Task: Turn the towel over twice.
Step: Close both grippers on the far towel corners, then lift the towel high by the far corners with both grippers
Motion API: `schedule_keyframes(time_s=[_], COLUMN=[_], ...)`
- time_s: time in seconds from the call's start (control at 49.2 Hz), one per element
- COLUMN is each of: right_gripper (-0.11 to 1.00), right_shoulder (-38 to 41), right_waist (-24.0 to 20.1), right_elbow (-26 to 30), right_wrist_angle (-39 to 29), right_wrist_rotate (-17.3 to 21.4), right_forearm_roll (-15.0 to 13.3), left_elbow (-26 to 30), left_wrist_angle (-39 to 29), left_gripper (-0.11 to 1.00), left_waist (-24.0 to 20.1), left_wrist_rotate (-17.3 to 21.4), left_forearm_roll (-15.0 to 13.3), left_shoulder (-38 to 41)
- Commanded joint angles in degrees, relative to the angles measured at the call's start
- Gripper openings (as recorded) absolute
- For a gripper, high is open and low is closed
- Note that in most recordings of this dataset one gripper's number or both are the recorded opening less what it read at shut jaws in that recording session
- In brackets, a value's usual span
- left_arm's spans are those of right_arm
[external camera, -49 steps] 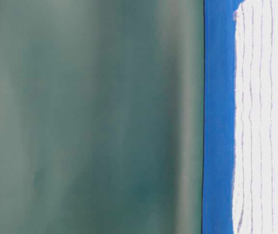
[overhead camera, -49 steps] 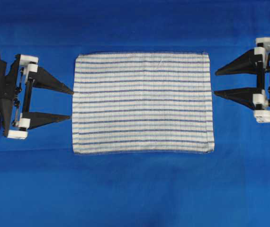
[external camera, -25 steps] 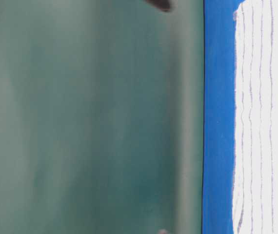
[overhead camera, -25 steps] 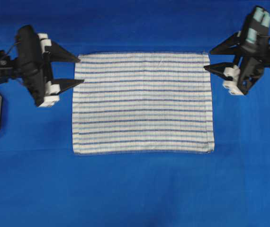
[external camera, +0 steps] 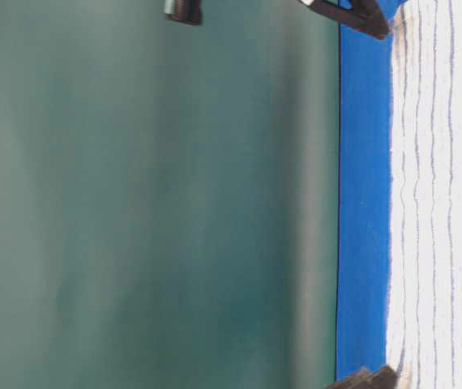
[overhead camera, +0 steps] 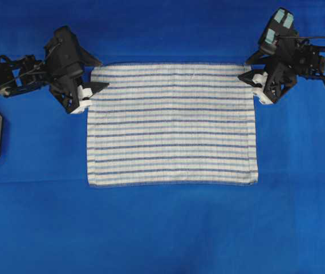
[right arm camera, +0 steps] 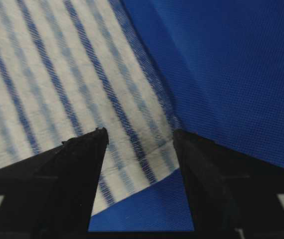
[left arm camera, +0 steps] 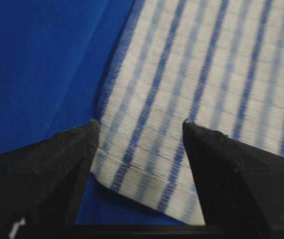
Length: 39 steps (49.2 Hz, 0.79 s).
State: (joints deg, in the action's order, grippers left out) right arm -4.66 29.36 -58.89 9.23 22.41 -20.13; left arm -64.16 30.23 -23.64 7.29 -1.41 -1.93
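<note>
The towel [overhead camera: 172, 124] lies flat and fully spread in the middle of the blue cloth [overhead camera: 162, 228] that covers the table, stripes running side to side, no corner lifted or folded. Judged from that, neither turn looks started yet; both flips look still to do.

Left gripper [overhead camera: 98, 73] sits at the towel's far left corner, jaws apart. In the left wrist view its two black fingers [left arm camera: 57, 164] straddle that corner with the hemmed edge between them, nothing pinched.

Right gripper [overhead camera: 246, 67] sits at the far right corner, jaws spread wide. The right wrist view shows the same: fingers [right arm camera: 72, 169] either side of the corner, the cloth lying loose between.

Whether the fingertips touch the cloth, cannot tell.

Reading: the stage is lining up on the two far corners. Left to do: close on them, lift, carry the edge over, lay flat, then repeat.
</note>
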Motion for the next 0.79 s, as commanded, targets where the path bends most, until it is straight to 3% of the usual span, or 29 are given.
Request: schedule_keyframes(time_s=[0.0,0.325,0.386,0.447,0.508,0.671,0.772], right_gripper=[0.61,0.60,0.59,0.57,0.49,0.05,0.05], right_shoulder=[1.67,4.92,5.01,5.01,5.10,5.01,4.92], right_waist=[1.41,2.02,2.02,2.02,2.02,2.02,2.02], right_elbow=[1.23,1.93,1.93,1.85,1.58,1.41,1.49], right_wrist_angle=[1.67,1.93,1.93,2.02,1.93,1.76,1.76], right_wrist_rotate=[-0.35,-1.58,-1.67,-1.85,-1.93,-1.93,-1.85], right_forearm_roll=[-0.18,-0.18,-0.18,-0.18,-0.18,-0.18,0.00], left_elbow=[1.05,2.72,2.81,2.81,2.81,2.81,2.81], left_wrist_angle=[1.67,1.67,1.14,0.26,-0.53,-1.58,-1.67], left_gripper=[0.63,0.61,0.58,0.48,0.35,0.02,0.01], left_waist=[-0.88,-3.34,-3.60,-3.60,-3.60,-3.60,-3.60], left_wrist_rotate=[-0.09,-0.18,-0.18,-0.18,-0.09,-0.09,-0.09], left_forearm_roll=[0.00,0.00,-0.09,-0.09,-0.09,0.00,0.00], left_shoulder=[1.49,5.98,6.42,6.50,6.50,6.50,6.50])
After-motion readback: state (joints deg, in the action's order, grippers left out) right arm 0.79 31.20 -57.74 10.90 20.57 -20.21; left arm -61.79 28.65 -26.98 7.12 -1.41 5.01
